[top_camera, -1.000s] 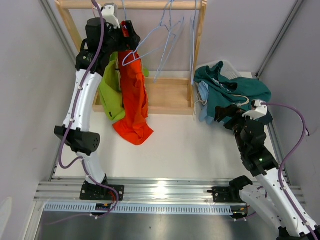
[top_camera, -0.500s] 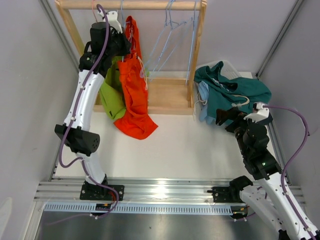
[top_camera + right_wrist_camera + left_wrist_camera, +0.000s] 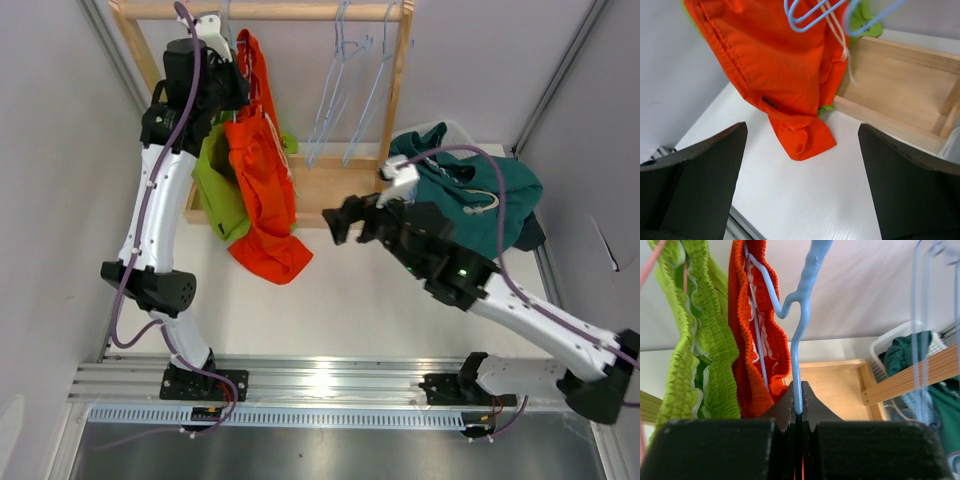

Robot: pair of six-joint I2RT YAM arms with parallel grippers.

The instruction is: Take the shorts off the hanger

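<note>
Hanging at the left end of the wooden clothes rack [image 3: 395, 90]: orange-red fabric shorts [image 3: 265, 190] beside lime green fabric shorts [image 3: 218, 190]. Left tool [image 3: 797, 407] clamped on the orange pair's light blue wire hanger [image 3: 797, 340]. Right tool [image 3: 802, 126] spread wide above the white surface [image 3: 380, 300] before the rack. Right of the rack, teal green shorts [image 3: 480, 185] heaped in a white plastic basket [image 3: 892, 337].

A white tabletop [image 3: 380, 310] fills the middle, shut in by plain pale grey walls [image 3: 50, 200] on the left, right and far sides. At the far end stands a light wooden rack [image 3: 300, 10] with a top rail, side posts and a flat base. Ribbed aluminium rails [image 3: 330, 380] line the near edge, catching a bright glare.
</note>
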